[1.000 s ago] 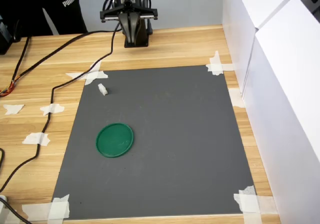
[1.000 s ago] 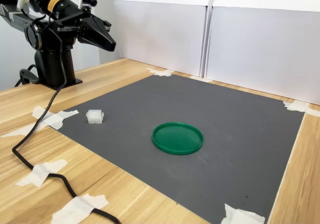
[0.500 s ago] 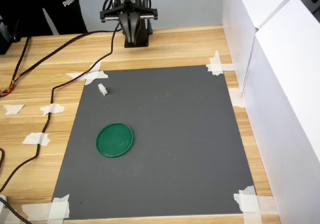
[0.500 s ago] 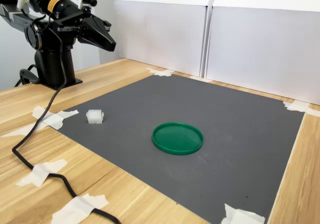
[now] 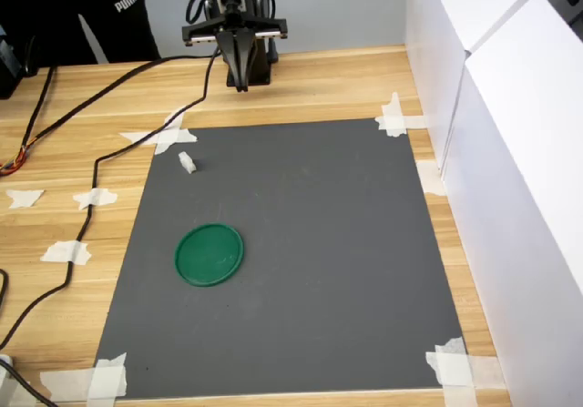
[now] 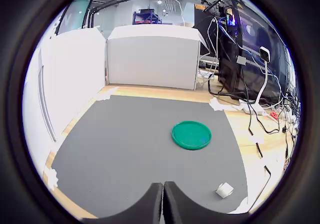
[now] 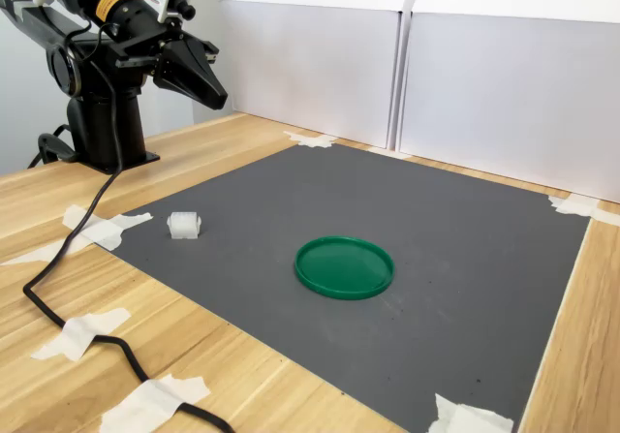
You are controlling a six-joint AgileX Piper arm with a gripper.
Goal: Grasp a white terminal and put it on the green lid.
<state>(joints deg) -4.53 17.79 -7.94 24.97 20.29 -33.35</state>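
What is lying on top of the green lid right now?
Nothing: the green lid is bare in every view. The white terminal lies apart on the grey mat. Nothing covers the lid.

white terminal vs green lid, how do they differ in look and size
The white terminal is a tiny blocky white piece; the green lid is a far larger flat round dark-green disc with a raised rim. The terminal sits near the mat's taped corner, the lid farther in. Both lie apart on the grey mat, untouched.

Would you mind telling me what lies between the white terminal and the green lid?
Nothing: only bare grey mat separates the white terminal from the green lid, clearest in both exterior views.
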